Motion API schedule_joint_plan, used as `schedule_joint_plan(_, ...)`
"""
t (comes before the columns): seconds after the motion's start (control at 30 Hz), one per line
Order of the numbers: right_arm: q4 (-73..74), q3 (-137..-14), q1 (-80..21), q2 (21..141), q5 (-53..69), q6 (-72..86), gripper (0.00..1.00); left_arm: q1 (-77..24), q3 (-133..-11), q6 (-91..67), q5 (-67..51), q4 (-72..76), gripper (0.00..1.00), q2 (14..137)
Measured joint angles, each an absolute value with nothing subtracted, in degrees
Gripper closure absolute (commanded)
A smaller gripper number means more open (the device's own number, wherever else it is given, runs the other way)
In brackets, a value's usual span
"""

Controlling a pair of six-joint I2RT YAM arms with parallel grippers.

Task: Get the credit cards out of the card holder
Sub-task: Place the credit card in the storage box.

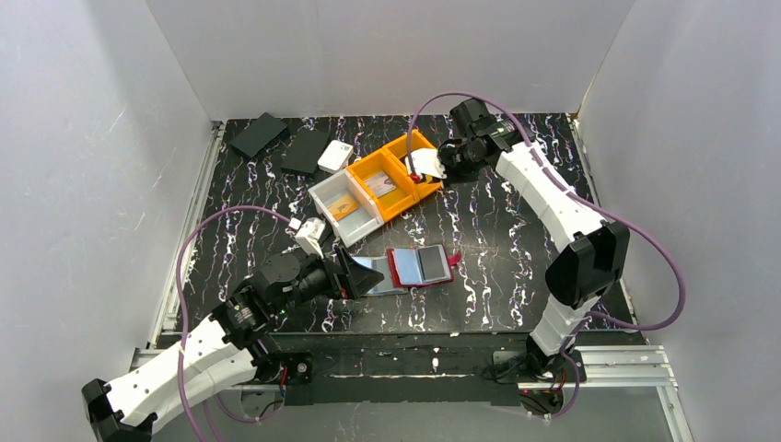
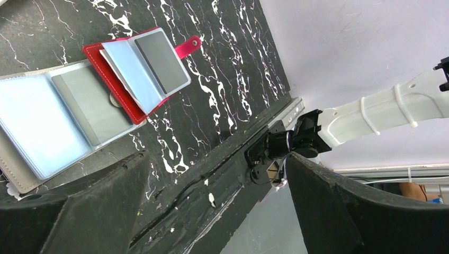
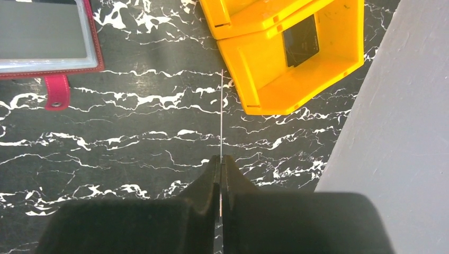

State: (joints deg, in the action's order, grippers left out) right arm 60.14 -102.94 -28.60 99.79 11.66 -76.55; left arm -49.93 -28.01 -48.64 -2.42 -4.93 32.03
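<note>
The red card holder [image 1: 420, 266] lies open near the middle of the tabletop's near edge, with its sleeves fanned out. The left gripper [image 1: 359, 275] sits at its left end, jaws wide apart. Towards the far edge, the right gripper [image 3: 221, 163] is pinched tight on a white card [image 1: 425, 163] beside the yellow bin [image 3: 275, 90]. Its wrist camera shows that card only edge-on, as a thin line. The print on the binned cards is too small to read.
</note>
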Motion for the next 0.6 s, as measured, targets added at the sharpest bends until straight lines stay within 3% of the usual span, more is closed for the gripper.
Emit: schedule_joint_plan(0.6, 57.54, -107.28, -31.46, 109.65, 2.76, -81.89, 0.99, -49.19, -32.58, -48.23, -0.38, -9.74, 0.01, 33.85)
